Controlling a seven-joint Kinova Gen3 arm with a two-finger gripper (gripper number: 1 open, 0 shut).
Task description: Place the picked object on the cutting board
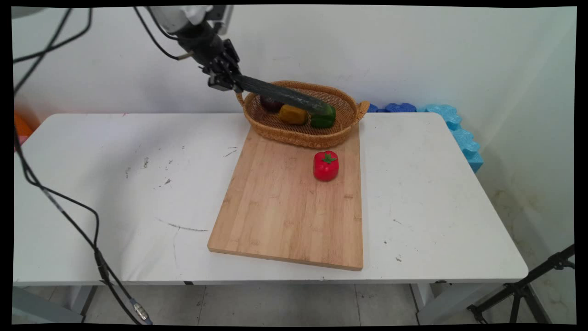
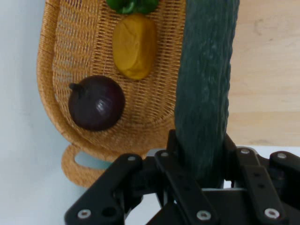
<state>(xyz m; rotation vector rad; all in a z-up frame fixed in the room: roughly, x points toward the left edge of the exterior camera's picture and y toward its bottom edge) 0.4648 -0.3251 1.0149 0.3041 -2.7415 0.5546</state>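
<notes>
My gripper (image 1: 228, 82) hangs above the left end of a woven basket (image 1: 342, 133), shut on one end of a long dark green cucumber (image 1: 285, 95). The cucumber slants down to the right over the basket. In the hand view the cucumber (image 2: 206, 84) rises between my fingers, which clamp its near end. Inside the basket (image 2: 65, 56) lie a purple onion (image 2: 96, 103), a yellow vegetable (image 2: 135, 46) and a green pepper (image 2: 131, 5). In the main view the onion (image 1: 270, 105), the yellow vegetable (image 1: 293, 114) and the green pepper (image 1: 324, 120) sit under the cucumber.
A wooden cutting board (image 1: 285, 207) lies on the white table (image 1: 115, 184), its far edge against the basket. A red pepper (image 1: 326, 166) stands on the board's far right part. Blue foam pieces (image 1: 455, 124) sit behind the table's right corner. Black cables (image 1: 59, 202) hang at left.
</notes>
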